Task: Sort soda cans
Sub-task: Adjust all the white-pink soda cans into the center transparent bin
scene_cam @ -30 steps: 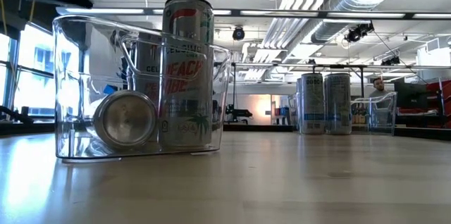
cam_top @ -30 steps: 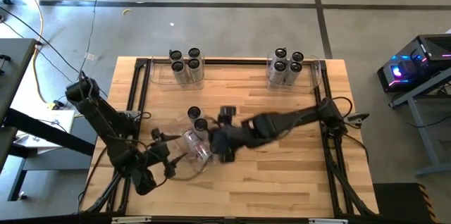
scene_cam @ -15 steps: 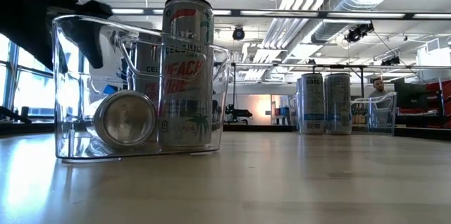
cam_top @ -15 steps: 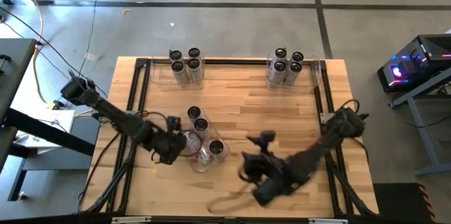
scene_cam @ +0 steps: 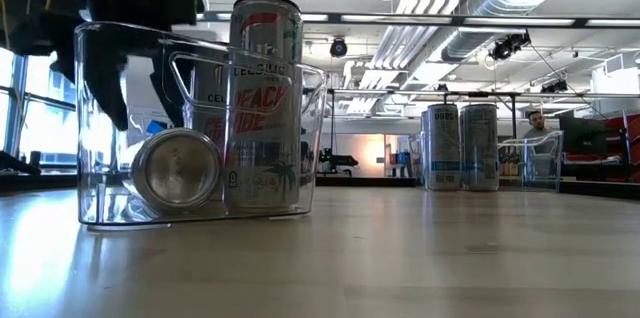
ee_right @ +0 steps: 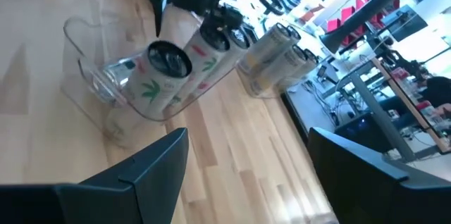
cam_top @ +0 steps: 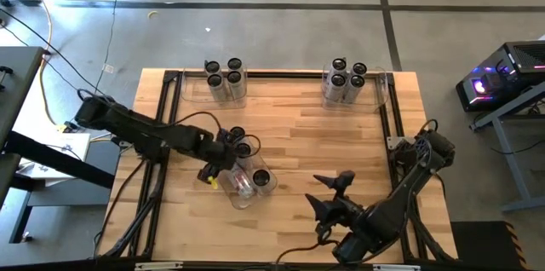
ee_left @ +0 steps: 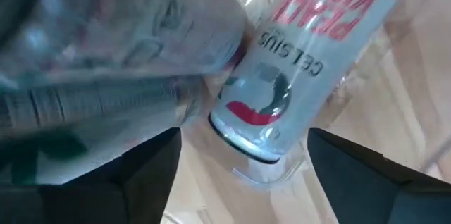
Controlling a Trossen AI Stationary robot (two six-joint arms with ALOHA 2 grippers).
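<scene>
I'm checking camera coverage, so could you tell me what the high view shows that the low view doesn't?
Only the high view shows the right gripper, open near the table's front edge, and all three can groups on the wooden table. Only the low view shows a toppled can end-on, and the "Peach Vibe" label on the upright can. Both show the clear bin and the open left gripper over it.

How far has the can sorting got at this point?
Done: four cans each stand in the far left bin and far right bin. In hand: the left hand, open, hovers at the near bin. Left: four soda cans there, one lying. The right hand waits nearby.
</scene>
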